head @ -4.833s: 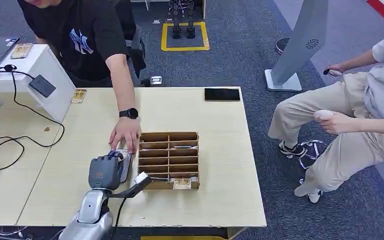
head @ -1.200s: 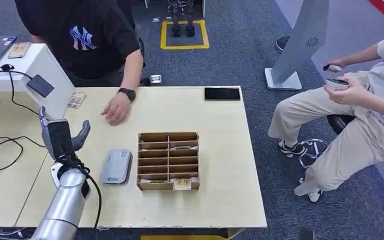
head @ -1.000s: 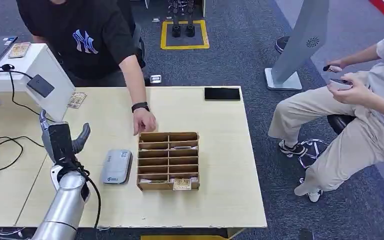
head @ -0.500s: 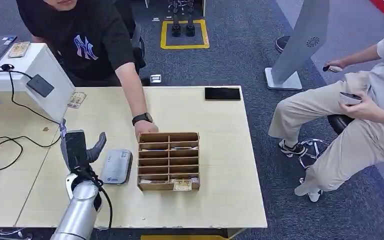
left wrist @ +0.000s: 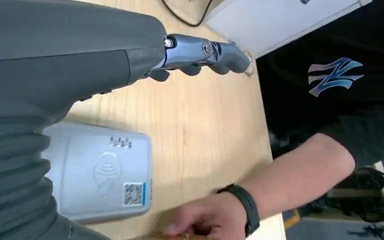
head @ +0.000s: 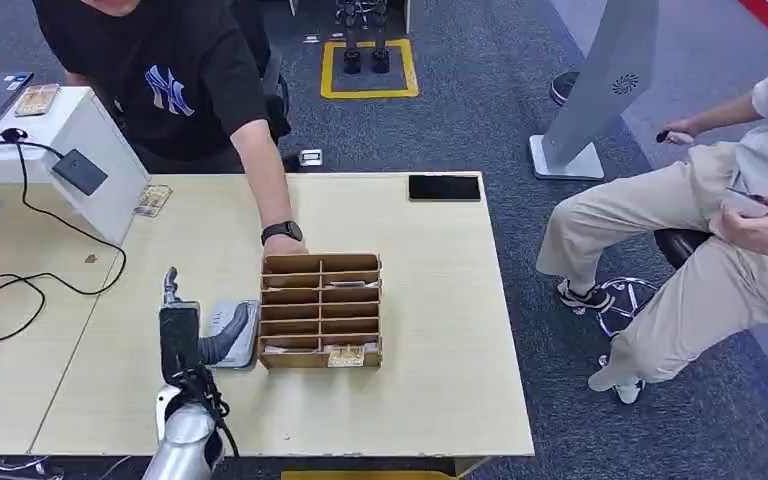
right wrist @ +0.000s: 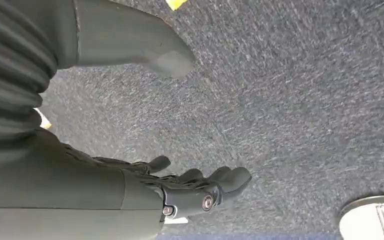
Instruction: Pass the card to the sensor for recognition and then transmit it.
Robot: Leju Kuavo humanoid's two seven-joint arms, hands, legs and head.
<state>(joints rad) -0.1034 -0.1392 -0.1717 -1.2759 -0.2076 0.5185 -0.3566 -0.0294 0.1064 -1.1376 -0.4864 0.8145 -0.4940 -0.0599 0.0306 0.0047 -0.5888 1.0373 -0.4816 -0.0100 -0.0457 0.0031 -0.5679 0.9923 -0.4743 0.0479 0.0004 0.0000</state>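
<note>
Left hand: the robot's left hand [head: 182,335] stands over the pale wooden surface [head: 440,300] with its fingers [left wrist: 205,50] stretched out and apart, released and holding nothing; its thumb reaches toward the sensor.
Sensor: the flat grey rounded card reader [head: 237,330] lies on the surface just beside the left hand, on the side toward the organiser, its long axis running away from the robot. In the left wrist view its printed face with a small code label [left wrist: 97,172] sits close under the wrist cover.
Card: a pale card [head: 345,356] sticks out of the nearest row of the brown cardboard slotted organiser [head: 321,310]; more cards lie in other slots, too small to tell apart. I cannot tell which one the task means.
Key relation: the organiser stands beyond the reader from the left hand, so a card lies to the hand's right, past the sensor. The left hand is by far the nearer one.
Person: a person in a black shirt rests a hand [head: 285,246] with a dark wristwatch on the far left corner of the organiser.
Right hand: the right hand [right wrist: 190,192] hangs over grey carpet, fingers loosely extended, grasping nothing.
Judgement: no card is held yet, so the pick from the organiser looks to be the step ahead.
</note>
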